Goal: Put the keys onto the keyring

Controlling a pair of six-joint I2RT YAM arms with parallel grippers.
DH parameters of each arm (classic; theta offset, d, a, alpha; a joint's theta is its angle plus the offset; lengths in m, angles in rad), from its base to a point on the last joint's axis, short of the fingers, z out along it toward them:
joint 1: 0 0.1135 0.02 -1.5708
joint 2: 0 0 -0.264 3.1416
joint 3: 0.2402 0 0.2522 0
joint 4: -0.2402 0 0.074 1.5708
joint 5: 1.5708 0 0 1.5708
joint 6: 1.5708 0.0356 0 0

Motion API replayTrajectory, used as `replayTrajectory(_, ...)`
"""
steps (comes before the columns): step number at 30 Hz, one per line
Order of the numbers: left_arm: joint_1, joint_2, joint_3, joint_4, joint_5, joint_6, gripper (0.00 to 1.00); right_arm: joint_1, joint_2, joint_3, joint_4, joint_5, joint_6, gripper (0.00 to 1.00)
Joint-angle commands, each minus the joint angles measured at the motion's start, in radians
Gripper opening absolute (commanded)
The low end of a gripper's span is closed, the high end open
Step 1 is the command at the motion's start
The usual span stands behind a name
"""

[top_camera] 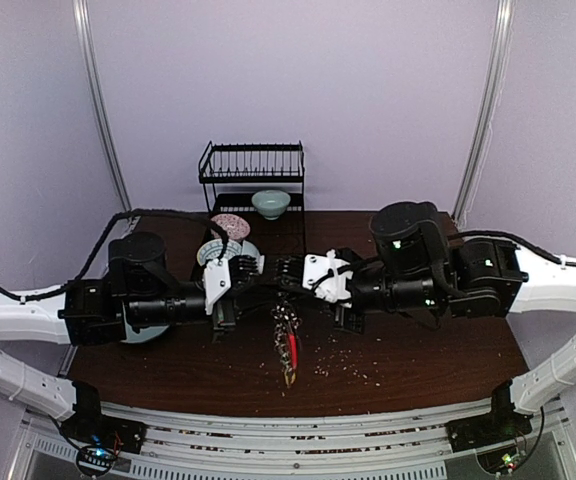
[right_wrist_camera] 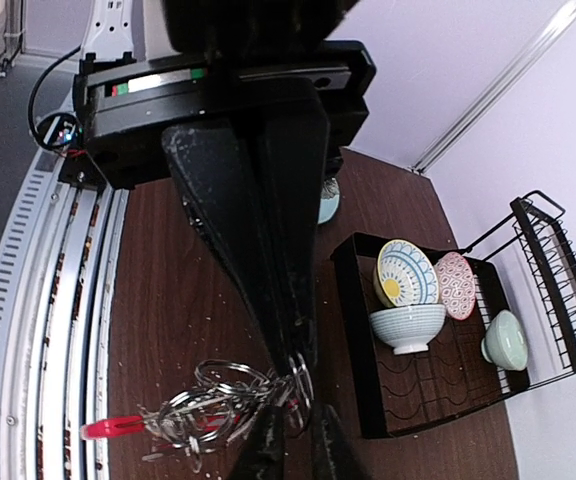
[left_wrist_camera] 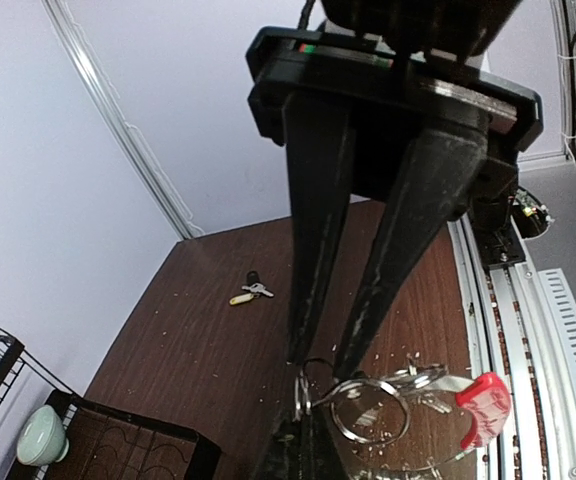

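Observation:
The keyring (top_camera: 288, 343) hangs as a bunch of metal rings with a red tag above the table's middle, between my two grippers. My left gripper (left_wrist_camera: 320, 372) has its tips shut on a thin ring (left_wrist_camera: 368, 410) of the bunch; the red tag (left_wrist_camera: 483, 405) dangles to the right. My right gripper (right_wrist_camera: 298, 372) meets it head-on, its fingers almost together with the rings (right_wrist_camera: 218, 400) at their tips. Loose keys (left_wrist_camera: 248, 292), one with a yellowish head, lie on the table beyond. From above, the left gripper (top_camera: 268, 280) and right gripper (top_camera: 286, 280) touch tip to tip.
A black dish rack (top_camera: 253, 190) at the table's back holds a pale green bowl (top_camera: 270, 203) and patterned plates and bowls (right_wrist_camera: 408, 290). Small crumbs dot the brown table (top_camera: 398, 350). Metal rails (left_wrist_camera: 508, 330) run along the near edge.

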Motion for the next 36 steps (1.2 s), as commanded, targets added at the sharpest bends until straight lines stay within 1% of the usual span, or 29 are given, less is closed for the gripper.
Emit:
replayTrajectory(1, 0.005, -0.040, -0.013, 0.115, -0.051, -0.012, 0.00, -0.013, -0.059, -0.061, 0.116, -0.011, 0.079, 0.15)
replayTrajectory(5, 0.005, -0.029, -0.009, 0.122, -0.059, -0.021, 0.00, -0.040, -0.118, -0.138, 0.197, -0.038, 0.158, 0.21)
replayTrajectory(7, 0.005, -0.033, -0.014, 0.138, -0.063, -0.021, 0.00, -0.065, -0.158, -0.179, 0.250, -0.085, 0.199, 0.23)
replayTrajectory(9, 0.005, -0.040, -0.026, 0.162, -0.072, -0.021, 0.00, -0.099, -0.190, -0.219, 0.304, -0.143, 0.262, 0.28)
replayTrajectory(14, 0.004, -0.052, -0.027, 0.182, -0.062, -0.023, 0.00, -0.126, -0.216, -0.283, 0.416, -0.199, 0.376, 0.32)
replayTrajectory(18, 0.005, -0.049, -0.010, 0.191, -0.053, -0.049, 0.00, -0.133, -0.187, -0.263, 0.437, -0.191, 0.464, 0.31)
replayTrajectory(22, 0.005, -0.044, -0.010, 0.206, -0.068, -0.095, 0.00, -0.136, -0.175, -0.251, 0.444, -0.249, 0.511, 0.31)
replayTrajectory(24, 0.001, -0.042, -0.018, 0.223, -0.087, -0.110, 0.00, -0.136, -0.169, -0.249, 0.456, -0.273, 0.513, 0.31)
replayTrajectory(27, -0.008, -0.044, -0.048, 0.278, -0.129, -0.116, 0.00, -0.135, -0.153, -0.242, 0.466, -0.260, 0.510, 0.31)
replayTrajectory(34, -0.037, -0.028, -0.074, 0.342, -0.149, -0.091, 0.00, -0.139, -0.103, -0.208, 0.468, -0.236, 0.498, 0.28)
replayTrajectory(36, -0.037, -0.029, -0.079, 0.373, -0.151, -0.085, 0.00, -0.139, -0.105, -0.218, 0.479, -0.240, 0.505, 0.30)
